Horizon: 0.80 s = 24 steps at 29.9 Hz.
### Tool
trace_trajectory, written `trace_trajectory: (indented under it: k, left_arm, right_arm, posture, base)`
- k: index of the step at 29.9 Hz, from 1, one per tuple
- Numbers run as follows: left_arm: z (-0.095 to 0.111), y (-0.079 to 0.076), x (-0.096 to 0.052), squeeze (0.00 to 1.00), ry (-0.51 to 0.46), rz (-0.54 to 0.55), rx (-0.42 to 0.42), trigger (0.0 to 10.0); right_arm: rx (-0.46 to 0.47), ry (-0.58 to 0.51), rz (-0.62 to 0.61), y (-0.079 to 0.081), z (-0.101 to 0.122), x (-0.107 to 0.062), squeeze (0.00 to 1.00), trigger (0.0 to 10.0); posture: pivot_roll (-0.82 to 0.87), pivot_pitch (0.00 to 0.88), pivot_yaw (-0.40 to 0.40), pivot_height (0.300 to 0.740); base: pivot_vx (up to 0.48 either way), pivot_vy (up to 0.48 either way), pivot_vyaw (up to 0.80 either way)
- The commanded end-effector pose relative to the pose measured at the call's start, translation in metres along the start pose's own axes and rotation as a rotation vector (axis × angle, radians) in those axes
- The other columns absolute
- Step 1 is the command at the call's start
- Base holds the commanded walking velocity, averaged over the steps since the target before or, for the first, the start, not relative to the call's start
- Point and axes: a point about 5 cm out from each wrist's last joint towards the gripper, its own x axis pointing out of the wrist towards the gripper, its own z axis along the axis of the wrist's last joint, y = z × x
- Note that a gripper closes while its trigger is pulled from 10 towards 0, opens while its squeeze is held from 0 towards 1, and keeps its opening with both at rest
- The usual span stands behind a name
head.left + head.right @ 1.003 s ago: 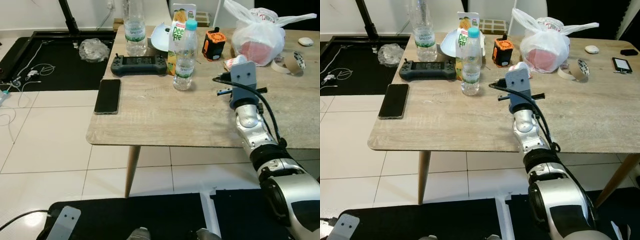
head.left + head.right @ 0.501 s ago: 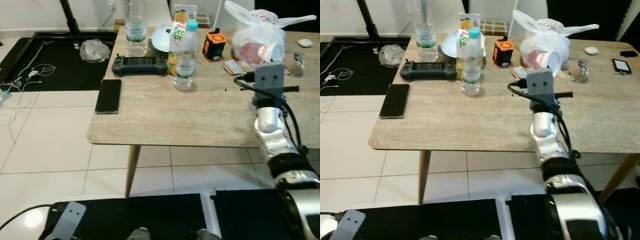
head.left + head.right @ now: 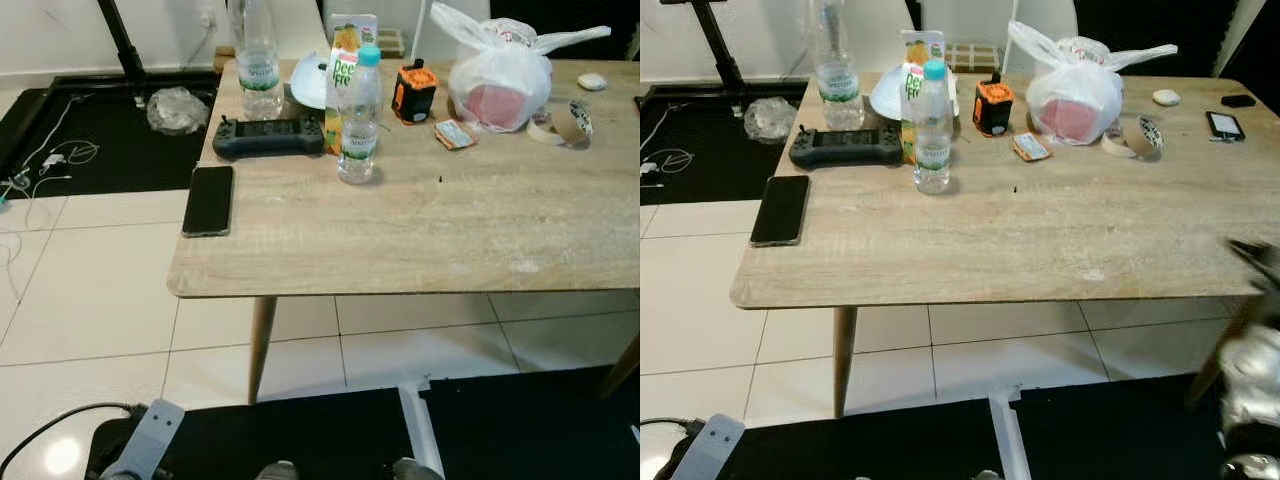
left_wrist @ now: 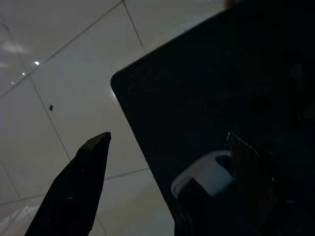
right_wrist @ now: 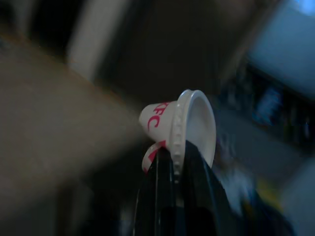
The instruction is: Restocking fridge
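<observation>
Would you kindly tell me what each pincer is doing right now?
Left pincer: open, holding nothing.
Right pincer: shut on a KFC cup.

You're looking down on a wooden table [image 3: 420, 235] standing on white floor tiles [image 3: 90, 300]. Near its left edge lies a black phone [image 3: 209, 199], and just beyond it a dark game controller [image 3: 267, 137]. Behind the controller stands a clear bottle [image 3: 257, 62]. A second bottle [image 3: 358, 118], blue-capped, stands nearer the middle, right in front of a juice carton [image 3: 341, 70]. Right of that you've got an orange-and-black tape measure [image 3: 413, 91], then a small packet [image 3: 454, 133] just before a knotted white plastic bag [image 3: 500, 68]. A roll of tape [image 3: 568, 121] sits at the far right. Black mats [image 3: 300, 440] cover the floor at the bottom.
</observation>
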Motion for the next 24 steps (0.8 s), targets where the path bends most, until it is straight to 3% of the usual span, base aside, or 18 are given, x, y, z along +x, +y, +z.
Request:
trace_trajectory:
  k: [1,2,5,6,10,11,13,15,20,24]
  left_arm:
    - [-0.005,0.001,-0.001,0.0,0.021,-0.007,0.008,10.0]
    - [-0.005,0.001,-0.001,0.0,0.021,-0.007,0.008,10.0]
    - [-0.005,0.0,-0.001,0.0,0.024,-0.005,0.002,10.0]
    - [-0.005,0.0,-0.001,0.0,0.024,-0.005,0.002,10.0]
    - [-0.011,-0.008,-0.003,0.0,0.034,-0.015,-0.02,10.0]
    - [-0.011,-0.008,-0.003,0.0,0.034,-0.015,-0.02,10.0]
    - [-0.012,-0.012,-0.004,0.0,0.019,-0.027,-0.052,10.0]
    - [-0.012,-0.015,-0.004,0.0,0.006,-0.036,-0.072,10.0]
    - [-0.011,-0.018,-0.004,0.0,0.007,-0.043,-0.071,10.0]
    - [-0.01,-0.021,-0.004,0.0,0.007,-0.051,-0.059,10.0]
  right_arm:
    - [-0.1,0.226,0.228,0.026,-0.056,-0.033,0.0,10.0]
    - [-0.1,0.226,0.228,0.026,-0.056,-0.033,0.0,10.0]
    - [-0.192,0.341,0.457,0.049,-0.092,-0.072,0.0,10.0]
    - [-0.192,0.341,0.457,0.049,-0.092,-0.072,0.0,10.0]
    - [-0.471,0.346,0.919,0.082,-0.134,-0.15,0.0,10.0]
    - [-0.471,0.346,0.919,0.082,-0.134,-0.15,0.0,10.0]
    - [-0.6,0.296,1.193,0.092,-0.149,-0.191,0.0,10.0]
    - [-0.668,0.271,1.382,0.094,-0.158,-0.219,0.0,10.0]
    - [-0.695,0.312,1.413,0.091,-0.166,-0.229,0.0,10.0]
    - [-0.636,0.383,1.351,0.092,-0.165,-0.228,0.0,10.0]
  posture:
    - [0.16,0.089,-0.021,0.706]
    - [0.16,0.089,-0.021,0.706]
    - [0.16,0.089,-0.021,0.706]
    - [0.16,0.089,-0.021,0.706]
    - [0.16,0.088,-0.044,0.706]
    - [0.16,0.088,-0.044,0.706]
    - [0.16,0.087,-0.051,0.706]
    - [0.16,0.085,-0.054,0.706]
    - [0.16,0.08,-0.054,0.706]
    - [0.16,0.074,-0.047,0.706]
  base:
    - [0.0,0.0,0.0]
    - [0.0,0.0,0.0]
    - [0.0,0.0,0.0]
    - [0.0,0.0,0.0]
    - [0.0,0.0,0.0]
    - [0.0,0.0,0.0]
    - [0.0,0.0,0.0]
    - [0.0,0.0,0.0]
    - [0.0,0.0,0.0]
    - [0.0,0.0,0.0]
